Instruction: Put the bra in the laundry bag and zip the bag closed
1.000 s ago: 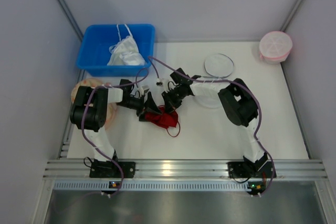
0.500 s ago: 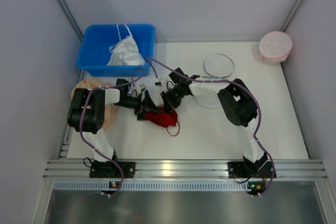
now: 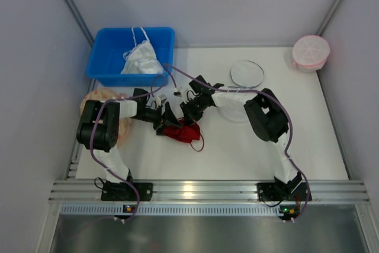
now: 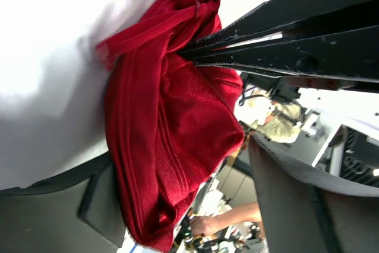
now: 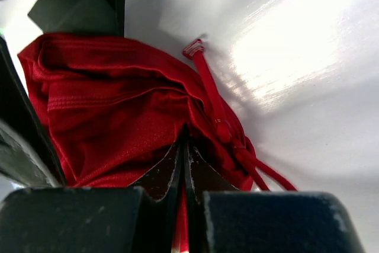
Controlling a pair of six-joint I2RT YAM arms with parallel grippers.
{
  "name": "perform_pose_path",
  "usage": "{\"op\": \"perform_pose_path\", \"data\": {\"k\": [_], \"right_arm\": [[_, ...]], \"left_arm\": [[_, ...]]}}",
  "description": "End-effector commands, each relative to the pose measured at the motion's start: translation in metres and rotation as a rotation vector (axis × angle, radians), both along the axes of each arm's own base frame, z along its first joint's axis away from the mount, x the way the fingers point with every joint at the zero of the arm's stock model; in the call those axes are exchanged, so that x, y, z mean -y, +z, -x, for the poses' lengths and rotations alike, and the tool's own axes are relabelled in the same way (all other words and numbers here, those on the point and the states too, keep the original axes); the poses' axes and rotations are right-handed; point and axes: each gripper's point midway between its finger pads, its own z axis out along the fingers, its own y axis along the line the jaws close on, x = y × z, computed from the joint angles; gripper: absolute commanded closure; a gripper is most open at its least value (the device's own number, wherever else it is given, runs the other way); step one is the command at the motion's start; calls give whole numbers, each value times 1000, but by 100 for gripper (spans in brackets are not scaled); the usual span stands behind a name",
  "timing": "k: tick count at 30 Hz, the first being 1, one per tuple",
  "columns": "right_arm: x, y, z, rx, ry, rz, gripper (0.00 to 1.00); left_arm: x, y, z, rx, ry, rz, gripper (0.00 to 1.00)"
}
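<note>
As bra (image 5: 112,105) is limp, light, bunched, we favour cup fabric over strings; right gripper (image 5: 184,146) pinches it, left gripper (image 3: 166,121) gapes around it

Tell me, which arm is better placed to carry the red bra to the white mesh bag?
Right, probably. The right jaws are shut on the bra, and the laundry bag lies on that arm's side. The left jaws stand open around it.
</note>
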Motion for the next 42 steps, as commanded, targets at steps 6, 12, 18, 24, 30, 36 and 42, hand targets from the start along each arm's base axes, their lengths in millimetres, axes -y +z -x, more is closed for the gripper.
{"op": "perform_pose_path", "data": {"k": [6, 12, 18, 24, 30, 36, 42], "right_arm": [[-11, -7, -4, 53, 24, 22, 100], [-9, 30, -21, 130, 21, -10, 91], [45, 118, -67, 309, -42, -80, 55], [137, 143, -105, 438, -22, 75, 38], [179, 110, -116, 424, 82, 258, 37], [182, 82, -98, 326, 162, 275, 41], [188, 57, -82, 284, 232, 306, 64]], "left_arm": [[22, 5, -3, 79, -36, -4, 45], [23, 5, -7, 77, -28, 6, 99], [18, 27, -25, 169, -27, 42, 100], [16, 64, -68, 396, -56, 27, 100], [21, 103, -105, 575, -83, 53, 100], [13, 141, -141, 734, -63, 38, 100], [-4, 161, -174, 770, 5, 23, 100]]}}
